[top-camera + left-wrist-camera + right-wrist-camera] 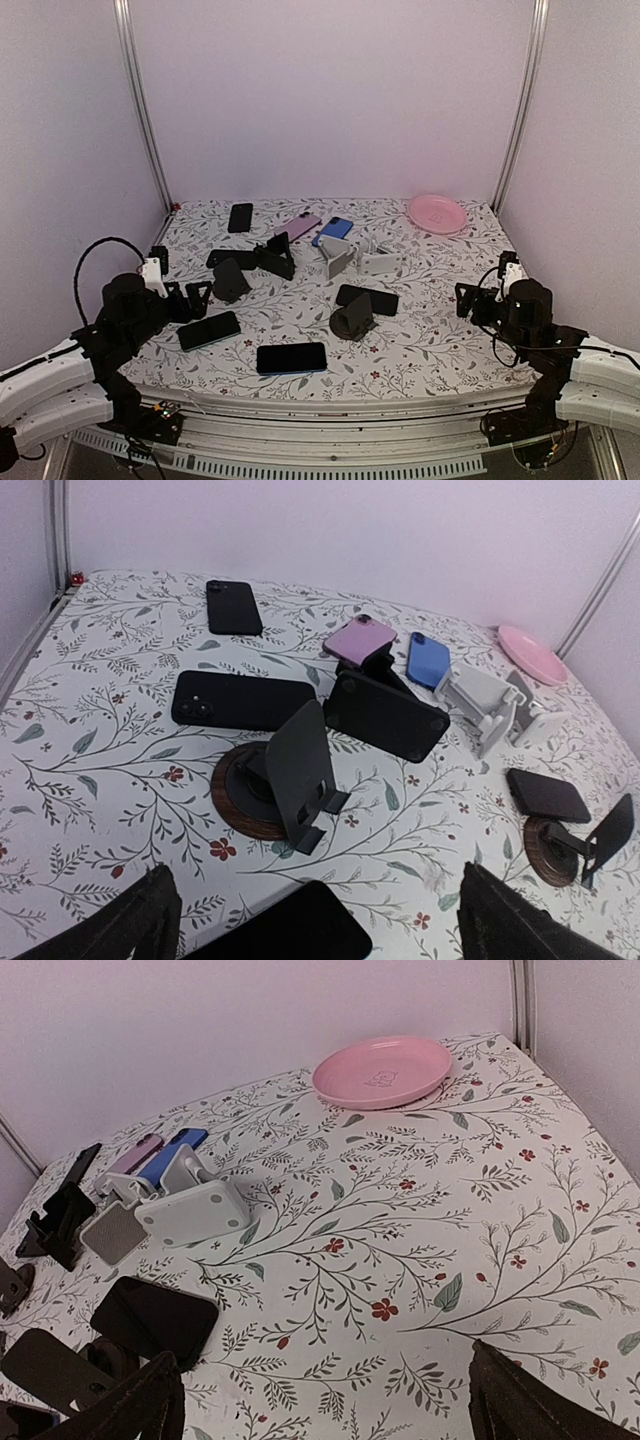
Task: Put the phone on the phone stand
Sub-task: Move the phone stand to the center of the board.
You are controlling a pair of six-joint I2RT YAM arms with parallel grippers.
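While both arms sit low at the bottom corners of the overhead view, the left fingers [140, 925] and the right fingers [130, 1405] are spread wide and grasp nothing. Phones lie flat across the floral worktop [440, 340]. A front black phone [291, 357] is at lower centre, and a left black phone [209, 330] lies just ahead of the left arm. A middle black phone [367, 299] is right of centre, just behind a round-based stand [353, 318]. A far black phone [240, 217] is at upper left.

In the middle of the left wrist view a wooden-based stand [285, 780] sits with its tilted dark plate bare. Behind it a small black folding stand [365, 667] also sits bare. A purple phone [297, 226] and a blue phone [332, 230] lie at upper centre beside two white stands [378, 262]. A pink plate [437, 213] sits at upper right.
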